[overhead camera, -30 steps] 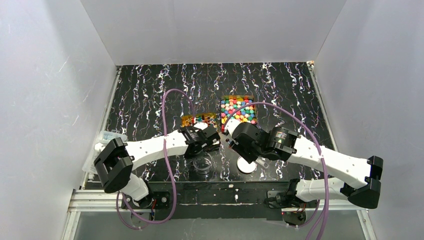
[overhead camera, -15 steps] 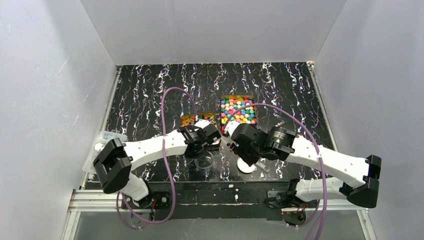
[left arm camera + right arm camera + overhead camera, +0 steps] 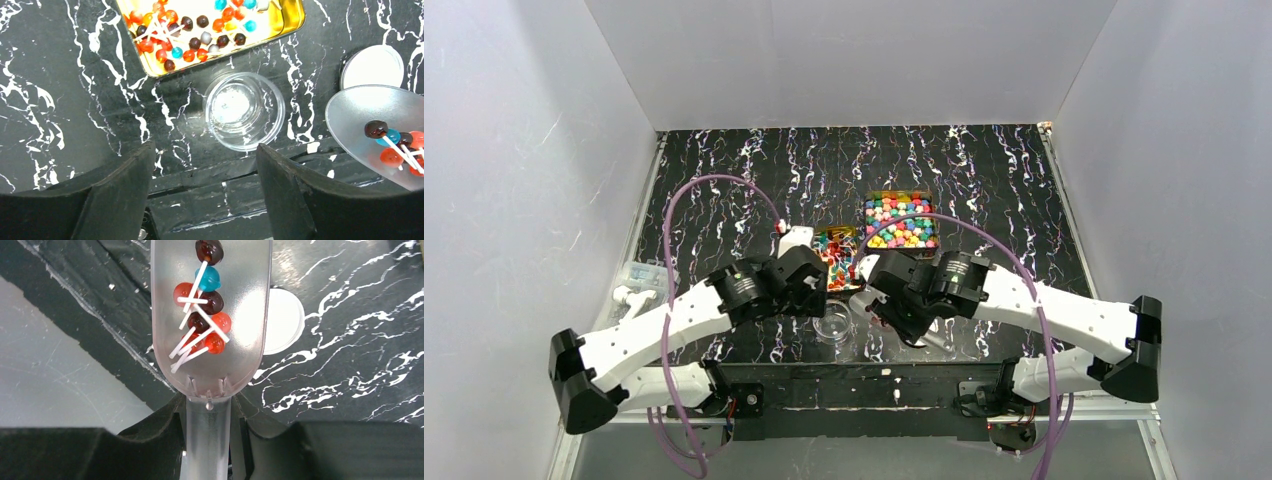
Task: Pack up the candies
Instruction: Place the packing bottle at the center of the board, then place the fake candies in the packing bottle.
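Note:
My right gripper [image 3: 209,415] is shut on the handle of a translucent scoop [image 3: 240,355]. In the scoop lie several candies [image 3: 207,305], red, blue and dark brown, on white sticks. In the top view the scoop [image 3: 861,300] hangs just right of a clear round container [image 3: 832,326], which is empty [image 3: 245,110]. My left gripper [image 3: 205,165] is open and empty, above the table just left of that container. A gold tin [image 3: 295,20] beyond it holds more candies [image 3: 190,35]. A white lid [image 3: 372,66] lies to the right, partly under the scoop.
A second gold tin [image 3: 924,196] full of colourful sweets stands farther back on the right. Clear plastic items [image 3: 639,280] lie at the table's left edge. The two arms stand close together over the near middle. White walls enclose the table.
My left gripper has opened and risen, uncovering the near tin. The right gripper has carried the loaded scoop a little toward the table's front edge.

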Controlling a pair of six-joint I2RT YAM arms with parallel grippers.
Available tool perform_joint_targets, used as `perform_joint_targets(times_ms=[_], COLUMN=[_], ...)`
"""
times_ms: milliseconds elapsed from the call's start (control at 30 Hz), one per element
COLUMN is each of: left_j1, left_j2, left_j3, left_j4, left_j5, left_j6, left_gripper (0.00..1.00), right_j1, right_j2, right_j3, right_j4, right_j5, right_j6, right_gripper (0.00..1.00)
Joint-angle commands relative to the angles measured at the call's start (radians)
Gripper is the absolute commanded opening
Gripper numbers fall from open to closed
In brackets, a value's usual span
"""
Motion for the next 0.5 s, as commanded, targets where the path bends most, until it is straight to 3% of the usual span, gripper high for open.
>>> perform_joint_targets(times_ms=[0,467], left_j1=[0.004,0.089], left_j2=[-0.110,-0.347], left_j3=[-0.062,-0.163], left_j4=[-0.062,-0.063], left_j5=[-0.042,0.028], left_j6=[0.027,0.128], left_gripper=[0.75,0.90], right_j1=[0.033,0.073], right_j2=[0.050,0.284], right_j3=[0.065,0.225], right_j4=[-0.038,-0.155], right_j5=[-0.069,-0.126], right_j6=[0.006,0.008], right_gripper=[0.01,0.01])
